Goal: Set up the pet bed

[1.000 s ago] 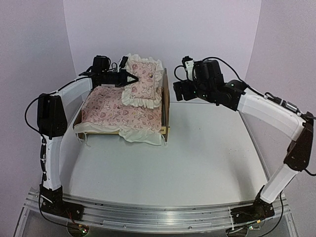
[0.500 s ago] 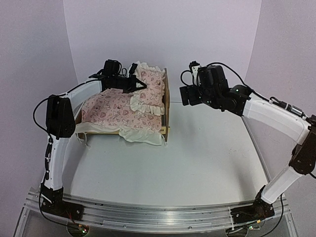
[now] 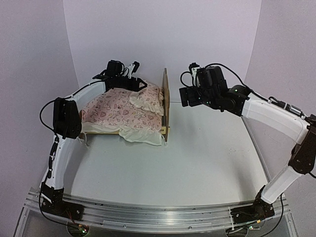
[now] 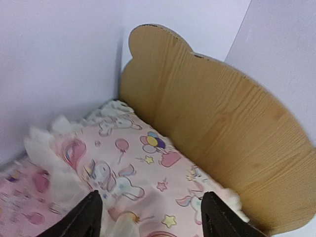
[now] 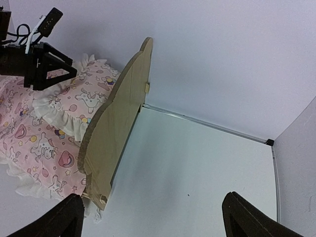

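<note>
The slatted base of the pet bed [image 3: 165,98] is hidden under the mattress cushion [image 3: 118,111], whose ruffle covers most of the near rail. The bed sits at the far left of the table [image 3: 197,158], its long axis running left to right and its headboard [image 4: 212,108] upright at the right end. The pillow [image 3: 148,98] lies on the cushion against the headboard. My left hand [image 3: 139,85] hovers just above the pillow, fingers spread and gripping nothing. My right hand [image 3: 183,95] hangs spread wide and empty just right of the headboard.
</note>
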Controlling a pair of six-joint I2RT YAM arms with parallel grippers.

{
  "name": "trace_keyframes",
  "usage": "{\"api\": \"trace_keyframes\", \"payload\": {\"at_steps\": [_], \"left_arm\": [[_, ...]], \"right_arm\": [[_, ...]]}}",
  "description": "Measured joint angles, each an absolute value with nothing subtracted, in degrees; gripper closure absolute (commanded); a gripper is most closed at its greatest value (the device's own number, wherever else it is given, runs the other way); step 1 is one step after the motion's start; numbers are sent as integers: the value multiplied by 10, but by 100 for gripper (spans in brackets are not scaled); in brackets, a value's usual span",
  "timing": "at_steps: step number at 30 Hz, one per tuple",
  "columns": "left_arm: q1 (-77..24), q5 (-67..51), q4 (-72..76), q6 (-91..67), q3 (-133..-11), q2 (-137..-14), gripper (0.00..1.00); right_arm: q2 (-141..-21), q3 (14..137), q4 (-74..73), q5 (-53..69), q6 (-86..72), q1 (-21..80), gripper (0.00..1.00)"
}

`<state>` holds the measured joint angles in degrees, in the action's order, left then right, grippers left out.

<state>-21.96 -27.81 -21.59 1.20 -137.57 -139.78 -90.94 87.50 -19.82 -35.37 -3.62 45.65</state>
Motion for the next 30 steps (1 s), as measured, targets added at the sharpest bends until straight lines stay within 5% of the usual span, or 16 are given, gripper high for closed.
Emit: {"api": "trace_keyframes", "payload": {"at_steps": [6,15,23,30], "left_arm": [[-219,-180,-195,166,-1374,-1394,24],[-205,-186,-264,210,-1266,-1248,22],[-14,-178,-245,130,-961,-921,20],[84,-144,-219,70,-646,-702,14]], "right_arm": [[-909,874,-199,-343,-46,456,2],[-904,789,-194,-313,-79,367,2],[-821,546,-173,-241,-137,140,2],[-682,323,-60,-199,-134,44,2]]}}
